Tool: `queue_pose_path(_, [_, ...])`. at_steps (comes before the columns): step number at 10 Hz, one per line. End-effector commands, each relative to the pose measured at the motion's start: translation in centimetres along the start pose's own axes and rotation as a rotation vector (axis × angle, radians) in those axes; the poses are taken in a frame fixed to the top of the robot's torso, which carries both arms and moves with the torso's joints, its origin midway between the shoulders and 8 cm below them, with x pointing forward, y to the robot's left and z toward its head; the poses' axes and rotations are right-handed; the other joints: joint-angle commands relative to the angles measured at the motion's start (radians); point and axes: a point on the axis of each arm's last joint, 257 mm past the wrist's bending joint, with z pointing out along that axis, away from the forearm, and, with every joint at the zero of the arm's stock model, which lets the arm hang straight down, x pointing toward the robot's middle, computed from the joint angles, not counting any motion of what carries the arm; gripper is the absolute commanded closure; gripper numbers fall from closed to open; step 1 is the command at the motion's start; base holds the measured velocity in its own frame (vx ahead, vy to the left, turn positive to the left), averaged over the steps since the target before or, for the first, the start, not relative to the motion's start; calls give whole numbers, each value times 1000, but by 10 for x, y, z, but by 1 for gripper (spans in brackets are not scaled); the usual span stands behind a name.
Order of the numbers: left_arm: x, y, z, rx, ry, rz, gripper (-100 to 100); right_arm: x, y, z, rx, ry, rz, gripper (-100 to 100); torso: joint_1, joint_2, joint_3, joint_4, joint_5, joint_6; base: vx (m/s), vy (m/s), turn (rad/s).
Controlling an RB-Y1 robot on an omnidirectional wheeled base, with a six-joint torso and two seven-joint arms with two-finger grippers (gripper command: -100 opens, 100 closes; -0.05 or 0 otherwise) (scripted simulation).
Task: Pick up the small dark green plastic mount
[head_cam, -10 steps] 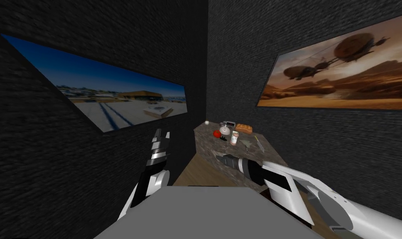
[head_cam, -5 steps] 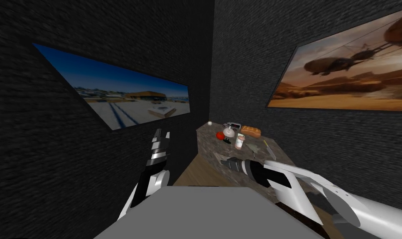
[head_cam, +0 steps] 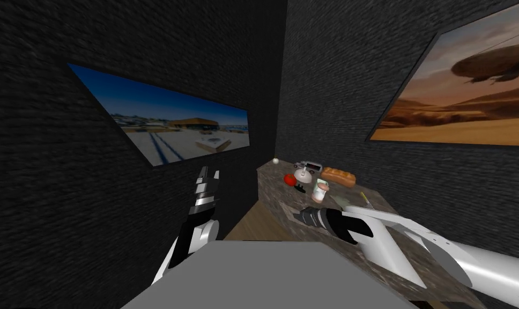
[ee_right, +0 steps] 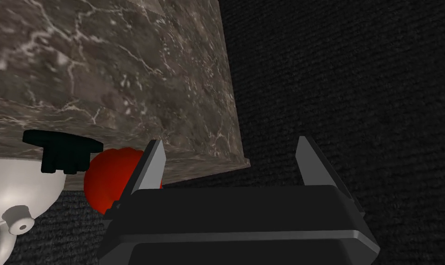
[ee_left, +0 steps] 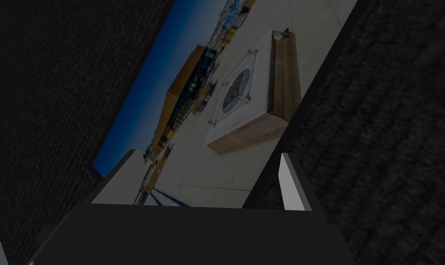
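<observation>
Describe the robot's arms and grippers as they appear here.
The left arm and right arm are white shells with black joints. The left gripper and right gripper each have two thin, light grey, blade-like fingers on a dark box.

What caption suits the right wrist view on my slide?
Right end effector, open, near the dark mount beside a red round object.

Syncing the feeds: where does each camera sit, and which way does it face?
Head view: on the head, looking down at the marble counter; both forearms show.
Left wrist view: on the raised left hand, aimed away from the counter; its open fingers show.
Right wrist view: on the right hand, facing the counter's corner; open fingers show.
Shared: head and right wrist views show the red ball and dark mount.
</observation>
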Motion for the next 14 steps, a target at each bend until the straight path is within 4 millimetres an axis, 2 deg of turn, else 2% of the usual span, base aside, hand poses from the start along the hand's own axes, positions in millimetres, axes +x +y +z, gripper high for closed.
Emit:
queue_pose_path(1, [0,0,0,0,0,0,0,16,-20,-5,53,66,-34,-100,0,0,0,0,0,0,107,-31,235])
queue_pose_path(2, [0,0,0,0,0,0,0,16,-25,-7,63,71,-43,-100,1,-2,-1,0,0,-1,90,-29,129])
queue_pose_path(3, [0,0,0,0,0,0,0,31,-44,-14,113,132,-74,-100,1,-1,0,0,0,0,93,-45,243])
queue_pose_path(4, [0,0,0,0,0,0,0,31,-44,-14,114,132,-74,-100,1,-1,-1,0,0,-1,86,-38,154])
queue_pose_path(5, [0,0,0,0,0,0,0,44,-61,-21,159,191,-98,-100,1,-1,0,0,0,0,123,-43,246])
queue_pose_path(6, [0,0,0,0,0,0,0,44,-61,-21,159,191,-102,-100,1,-3,-1,-1,0,-1,94,-50,115])
queue_pose_path(8, [0,0,0,0,0,0,0,69,-92,-39,234,302,-139,-100,0,-1,-1,0,0,-1,126,-65,288])
queue_pose_path(10, [0,0,0,0,0,0,0,92,-114,-56,286,400,-163,-100,-2,-7,-4,-2,0,-1,175,-100,373])
queue_pose_path(11, [0,0,0,0,0,0,0,92,-114,-56,285,401,-166,-100,-3,-7,-4,-2,-1,0,105,-79,77])
queue_pose_path(14, [0,0,0,0,0,0,0,124,-130,-75,318,520,-174,-100,2,-3,-2,-1,0,0,111,-56,224])
